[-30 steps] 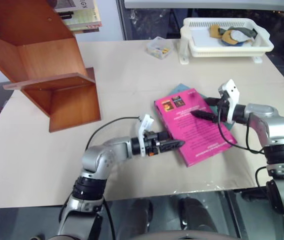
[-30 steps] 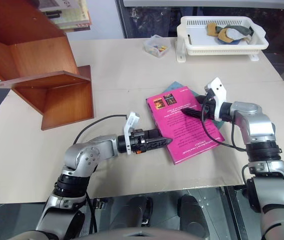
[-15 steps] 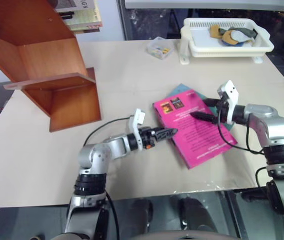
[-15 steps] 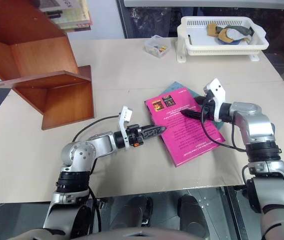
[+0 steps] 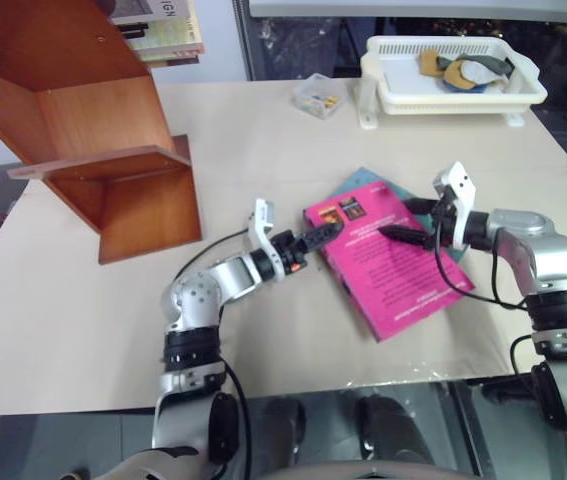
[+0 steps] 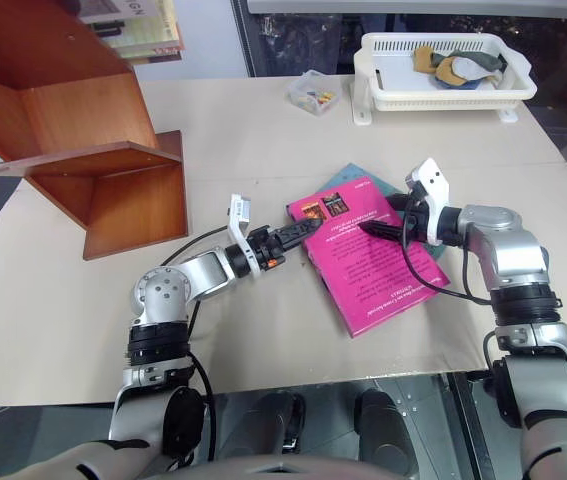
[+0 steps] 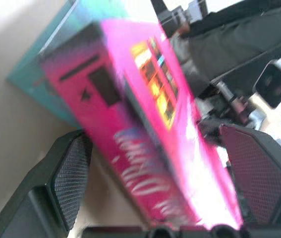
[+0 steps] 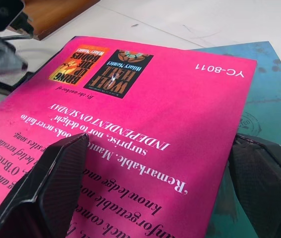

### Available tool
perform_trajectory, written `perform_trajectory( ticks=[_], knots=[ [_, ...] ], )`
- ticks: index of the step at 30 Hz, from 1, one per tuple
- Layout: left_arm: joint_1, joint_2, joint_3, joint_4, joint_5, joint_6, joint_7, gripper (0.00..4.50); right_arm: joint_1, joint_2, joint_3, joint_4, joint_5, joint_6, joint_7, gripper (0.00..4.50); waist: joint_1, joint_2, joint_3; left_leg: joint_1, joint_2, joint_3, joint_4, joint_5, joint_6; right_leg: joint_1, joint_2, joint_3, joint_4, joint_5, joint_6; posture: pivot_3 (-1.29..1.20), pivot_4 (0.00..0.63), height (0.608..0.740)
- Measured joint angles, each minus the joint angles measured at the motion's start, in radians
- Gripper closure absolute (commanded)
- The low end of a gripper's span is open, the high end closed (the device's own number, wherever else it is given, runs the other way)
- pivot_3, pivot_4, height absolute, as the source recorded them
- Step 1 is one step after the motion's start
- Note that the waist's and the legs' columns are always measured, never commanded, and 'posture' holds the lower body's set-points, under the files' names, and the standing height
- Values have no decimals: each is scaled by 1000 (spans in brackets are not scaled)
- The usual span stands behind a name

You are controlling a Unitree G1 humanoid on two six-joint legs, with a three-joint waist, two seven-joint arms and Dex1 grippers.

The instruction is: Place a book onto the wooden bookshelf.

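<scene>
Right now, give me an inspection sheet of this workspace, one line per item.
Surface: pale table, mostly bare.
Job's things: pink book lies flat, back cover up, on a teal book; wooden bookshelf stands at the table's far left.
Clutter: white basket tray with cloth items, small clear box, pale books atop the shelf.
Grippers: left tool open, fingers astride the pink book's spine corner; right tool open over the book's far edge.
Cables: black cable loops along the left arm, another drapes from the right wrist across the book.
Surroundings: nothing seen of note.
</scene>
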Motion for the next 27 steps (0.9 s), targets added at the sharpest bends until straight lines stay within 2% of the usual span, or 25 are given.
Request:
perform_trajectory(
  ticks=[12, 21, 27],
  knots=[
    [-24, -82, 118, 58, -139, 98, 175, 37, 10, -1, 0, -8, 0, -12, 0, 5, 0, 0, 0, 0, 0, 0, 0, 0, 0, 0, 0, 0, 0, 0, 0, 0, 150, 740],
    [-37, -120, 157, 87, -249, 145, 274, 37, 10, -1, 0, -7, -3, -14, -1, 5, 1, 0, 0, 0, 0, 0, 0, 0, -1, 0, 0, 0, 0, 0, 0, 0, 150, 740],
    [-43, -124, 164, 109, -268, 141, 303, 37, 10, -1, 0, -7, -6, -14, -1, 5, 1, 0, 0, 0, -1, 0, 0, 0, -1, 0, 2, 0, 0, 0, 0, 0, 150, 740]
  ],
)
